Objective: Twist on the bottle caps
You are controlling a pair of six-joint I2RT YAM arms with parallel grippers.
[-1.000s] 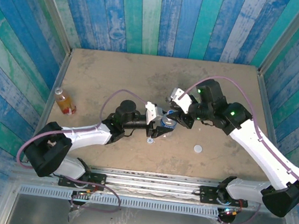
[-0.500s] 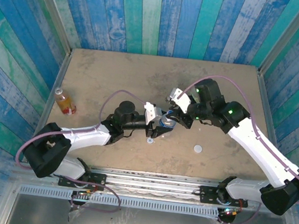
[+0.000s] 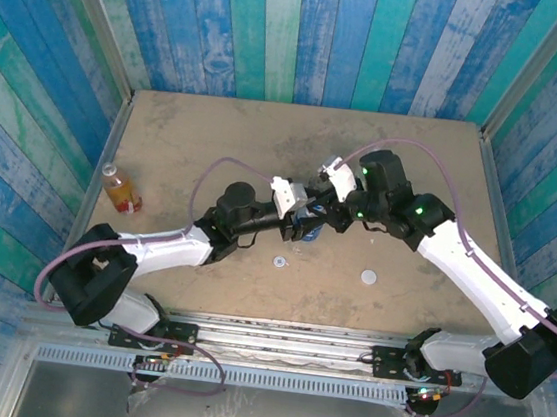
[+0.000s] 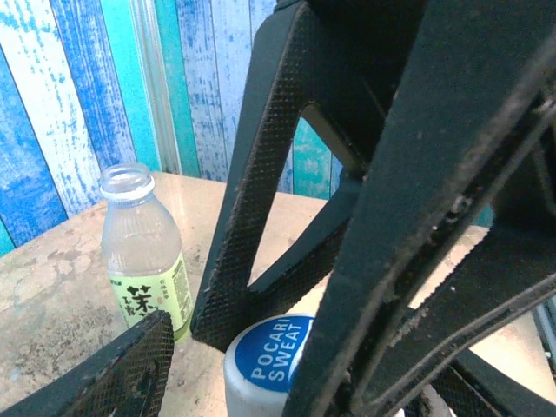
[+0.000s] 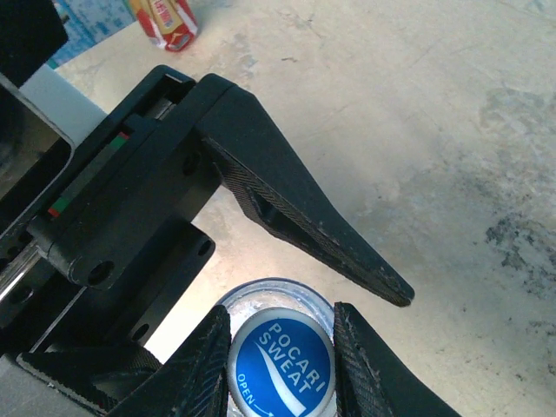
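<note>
A clear bottle (image 5: pixel 278 297) with a blue cap (image 5: pixel 282 369) on top stands mid-table. My right gripper (image 5: pixel 282 365) reaches down from above and is shut on the blue cap, one pad on each side. My left gripper (image 3: pixel 299 227) straddles the same bottle lower down, jaws apart. Bare table shows between its far finger (image 5: pixel 304 221) and the bottle. The blue cap (image 4: pixel 274 352) also sits among the dark fingers in the left wrist view. Behind it stands a pale yellow-green bottle (image 4: pixel 143 261), uncapped. Two white caps (image 3: pixel 279 262) (image 3: pixel 368 276) lie on the table near the front.
An orange-liquid bottle with a red label (image 3: pixel 119 190) stands uncapped at the table's left edge. Blue-striped walls (image 3: pixel 299 30) close in the back and sides. The two arms cross closely over the table's middle.
The left gripper has shifted a little away from the near edge. The right jaws have narrowed onto the blue cap. The white cap in front now lies farther from the left gripper.
</note>
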